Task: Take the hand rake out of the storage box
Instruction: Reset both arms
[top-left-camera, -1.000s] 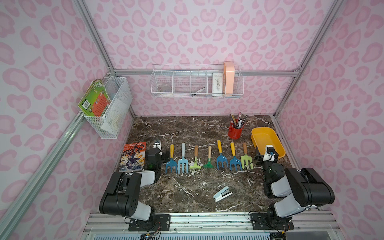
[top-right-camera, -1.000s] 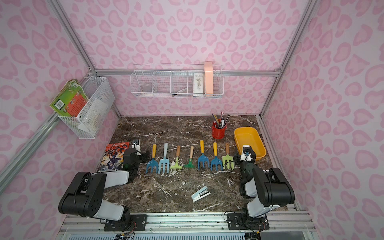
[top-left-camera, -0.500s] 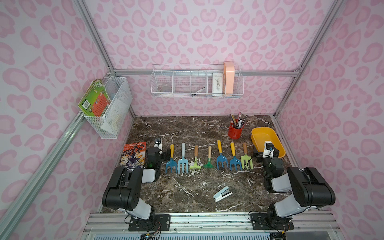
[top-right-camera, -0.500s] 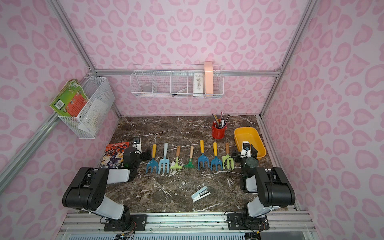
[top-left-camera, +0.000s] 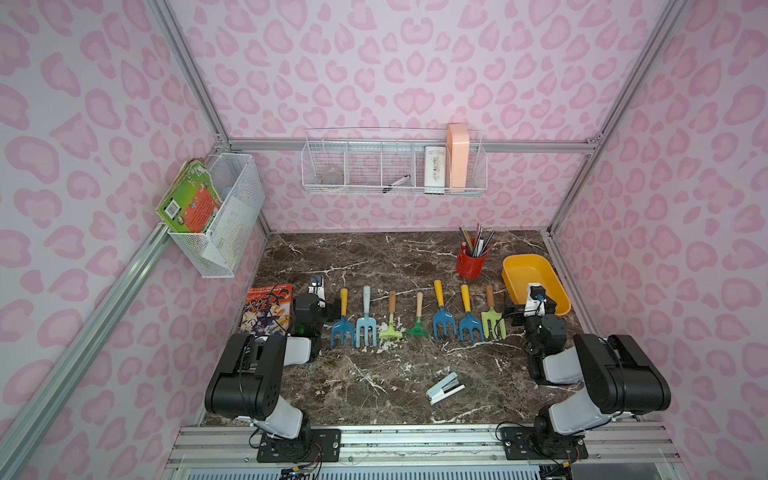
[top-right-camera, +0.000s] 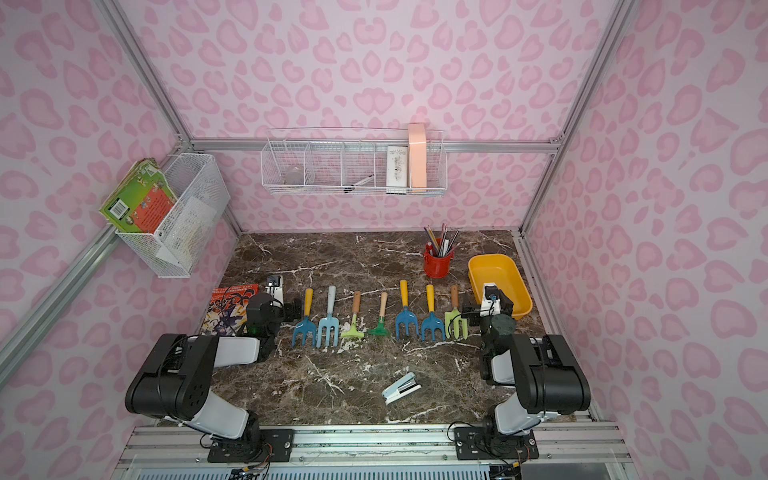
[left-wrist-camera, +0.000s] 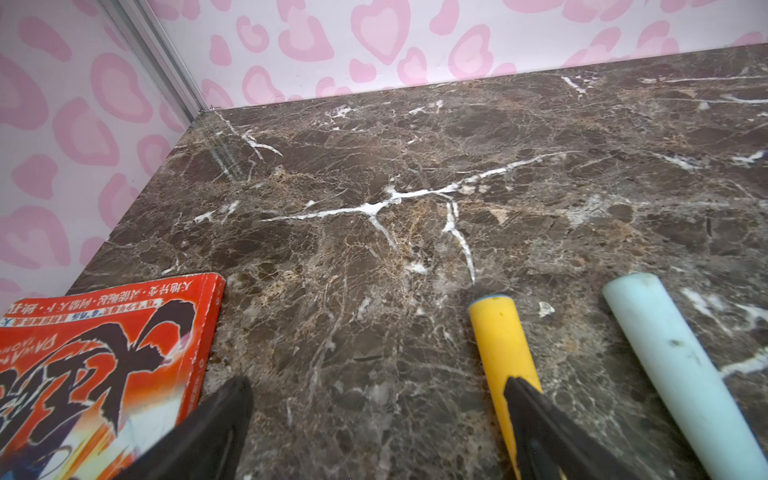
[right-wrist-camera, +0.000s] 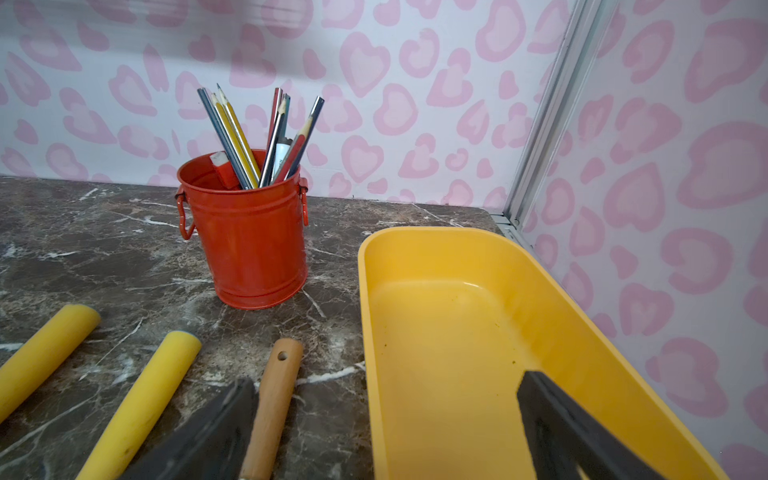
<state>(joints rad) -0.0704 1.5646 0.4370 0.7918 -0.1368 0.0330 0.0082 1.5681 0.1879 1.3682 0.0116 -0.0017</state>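
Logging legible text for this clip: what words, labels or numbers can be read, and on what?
Possibly "DAWAN", cut off at the frame edge: red comic book cover; its Chinese characters appear upside down, unreadable to me.
Green book in the white wire side basket: barcode and print too small.
White card in the white wire wall basket: print blurred.
Yellow plastic storage box: no text.

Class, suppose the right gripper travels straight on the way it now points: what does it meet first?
Probably the storage box: its side wall runs between the right gripper's open jaws. How high the gripper hangs above the rim is unclear.
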